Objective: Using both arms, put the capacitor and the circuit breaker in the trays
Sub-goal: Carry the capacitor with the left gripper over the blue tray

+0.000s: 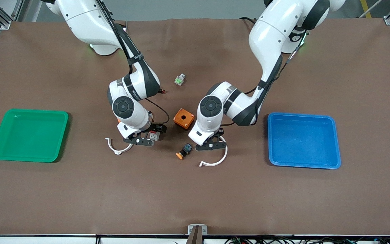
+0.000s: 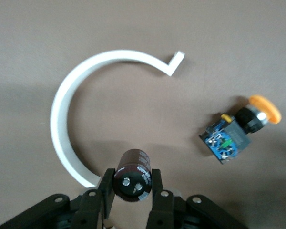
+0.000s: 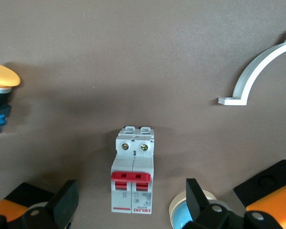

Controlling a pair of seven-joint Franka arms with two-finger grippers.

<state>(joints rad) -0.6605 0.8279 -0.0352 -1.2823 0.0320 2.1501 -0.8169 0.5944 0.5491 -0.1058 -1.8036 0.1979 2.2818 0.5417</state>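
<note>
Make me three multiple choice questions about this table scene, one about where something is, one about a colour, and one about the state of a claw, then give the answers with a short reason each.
1. Where does the circuit breaker lie?
A. In the green tray
B. On the table between the right claw's open fingers
C. On the orange box

2. What colour is the tray at the left arm's end of the table?
A. Blue
B. Green
C. Orange

3. What is the left claw doing?
A. Open over nothing
B. Shut on the button
C. Shut on the capacitor

Answers: 1 B, the right wrist view shows it flat on the mat with the right claw spread around it. 2 A, the tray is blue. 3 C, its fingers press both sides of the dark cylinder.
</note>
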